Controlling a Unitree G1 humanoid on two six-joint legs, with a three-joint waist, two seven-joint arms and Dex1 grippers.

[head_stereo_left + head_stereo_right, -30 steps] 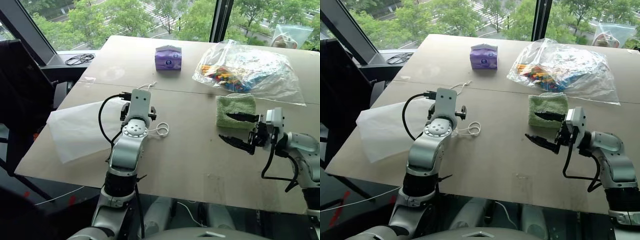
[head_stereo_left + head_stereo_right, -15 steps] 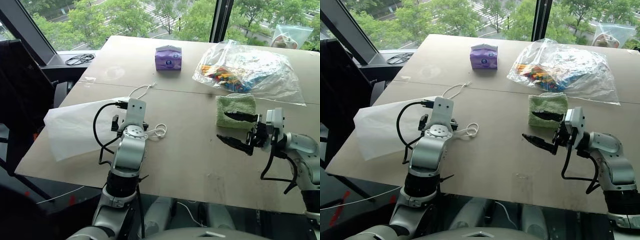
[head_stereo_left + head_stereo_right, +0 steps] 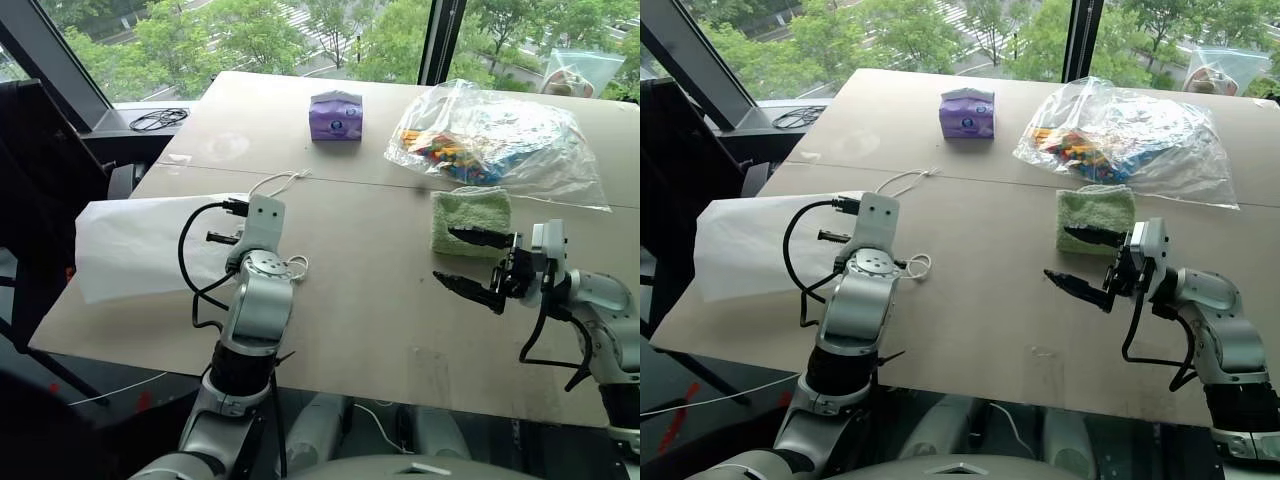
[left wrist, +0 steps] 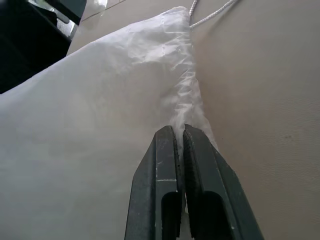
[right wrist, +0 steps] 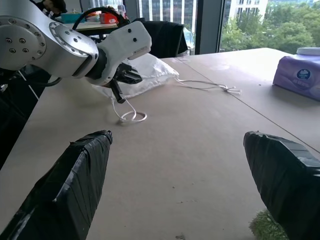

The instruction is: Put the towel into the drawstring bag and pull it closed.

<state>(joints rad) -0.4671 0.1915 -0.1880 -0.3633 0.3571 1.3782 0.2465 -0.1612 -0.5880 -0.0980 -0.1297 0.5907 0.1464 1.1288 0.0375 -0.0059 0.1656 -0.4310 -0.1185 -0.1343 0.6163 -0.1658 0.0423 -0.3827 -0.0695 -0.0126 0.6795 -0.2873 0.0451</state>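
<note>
I see my left gripper (image 4: 179, 131) with its jaws pressed together on the gathered mouth edge of the drawstring bag (image 3: 140, 245), which lies flat at the left side of the table (image 3: 370, 320) and overhangs its left edge. 1 cord loop (image 3: 296, 266) trails just right of that gripper. My right gripper (image 3: 470, 262) hangs above the table on the right, jaws spread wide and holding nothing. The towel (image 3: 470, 221) lies just beyond it, near the clear plastic bag (image 3: 500, 140).
</note>
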